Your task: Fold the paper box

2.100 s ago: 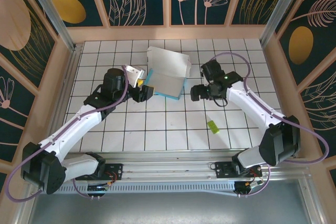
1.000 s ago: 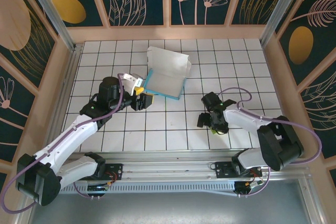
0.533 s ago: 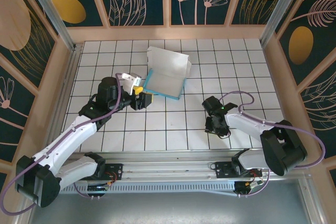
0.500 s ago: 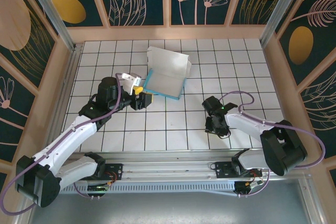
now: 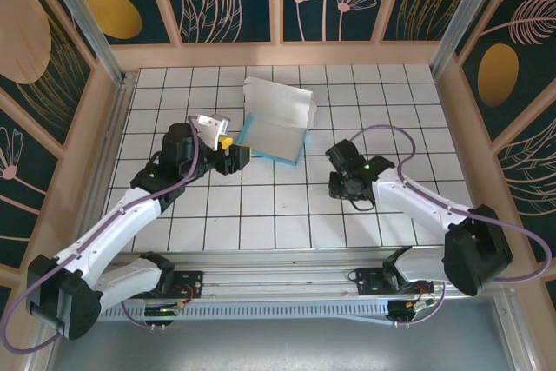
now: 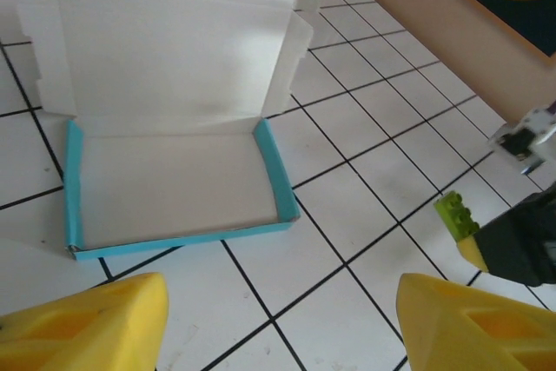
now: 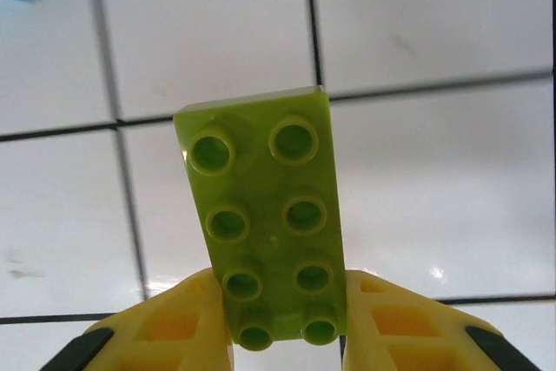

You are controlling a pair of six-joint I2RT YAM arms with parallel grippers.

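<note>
Paper box walls up, lid unclosed at 12 o'clock; your right pincer pinches a green brick, left pincer spread.

open paper box, pincer spread, green brick

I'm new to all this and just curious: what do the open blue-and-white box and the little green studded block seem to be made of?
The paper box looks like thin matte card: it has crisp fold lines and thin flaps, white inside with turquoise outer walls. The green brick looks like moulded plastic, probably slightly glossy, judging by its round studs, even lime colour and soft highlights.
</note>
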